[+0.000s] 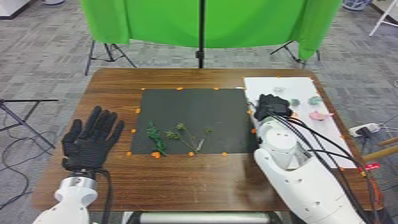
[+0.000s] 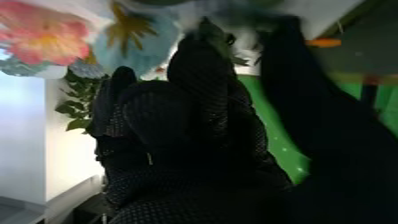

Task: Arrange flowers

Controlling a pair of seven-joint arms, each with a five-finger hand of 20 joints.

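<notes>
Floor (image 1: 44,45) of grey carpet tiles surrounds everything, and beyond the far edge of the table a broad green cloth (image 1: 160,30) hangs from black stands. The brown wooden table (image 1: 195,185) takes up the middle of the head view. On it lies a dark square mat (image 1: 191,107), and at the mat's right is a long white sheet (image 1: 258,85), its strip running along the right side of the tabletop.

The white right arm (image 1: 306,182) comes in from the bottom edge and extends over the table's right side. Its right hand (image 1: 274,106) is over the left part of the white sheet, near the mat's right edge; whether it grasps anything cannot be told. The left hand (image 1: 87,150) is over the table's left side, left of the mat, released, with its fingers straight and apart.

On the near part of the mat, a leafy green sprig (image 1: 156,137) lies at the left, with thin branching stems (image 1: 188,140) beside it. On the sheet, a pink flower (image 1: 320,115) sits to the right of the right hand, and a smaller teal flower (image 1: 314,100) lies just beyond it. The right wrist view has pale blue petals (image 2: 147,47) beside the pink flower, both close to the right hand. Little orange tabs (image 1: 138,110) dot the mat's border.
</notes>
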